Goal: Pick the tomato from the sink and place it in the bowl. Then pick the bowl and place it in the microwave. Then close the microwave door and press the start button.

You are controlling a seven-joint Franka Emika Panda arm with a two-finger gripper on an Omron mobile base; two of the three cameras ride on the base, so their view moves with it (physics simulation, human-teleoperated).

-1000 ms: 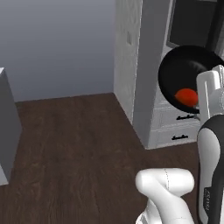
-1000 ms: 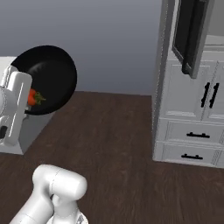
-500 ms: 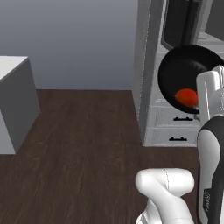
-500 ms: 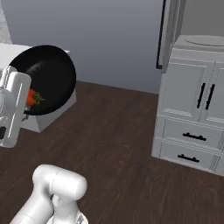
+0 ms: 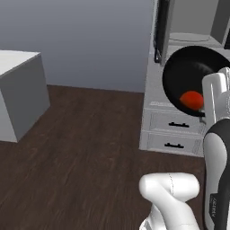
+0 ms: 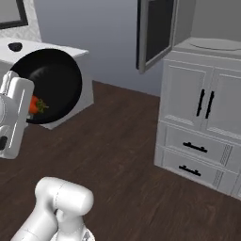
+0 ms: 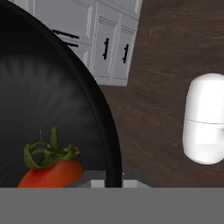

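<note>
The glossy black bowl [image 5: 186, 74] hangs tilted in the air with the red tomato [image 5: 192, 99] lying low inside it. My gripper [image 7: 113, 183] is shut on the bowl's rim [image 7: 111, 144], beside the tomato [image 7: 50, 168] with its green stalk. From the right base the bowl [image 6: 54, 87] and tomato [image 6: 34, 105] sit at the left, by my white hand. The microwave [image 5: 193, 24] stands open above the cabinet, its turntable [image 6: 214, 43] showing. The microwave door [image 6: 155, 30] with dark glass is swung out to the left.
A white cabinet [image 6: 202, 122] with two doors and two drawers stands under the microwave. A pale counter block [image 5: 20, 90] stands left on the dark wood floor [image 5: 85, 148], which lies open between them. A small dark object [image 6: 15, 46] lies on the counter.
The whole picture has shifted as the base moves: cabinet and open microwave have come further into view and closer. The bowl with the tomato stays in the same place against my hand.
</note>
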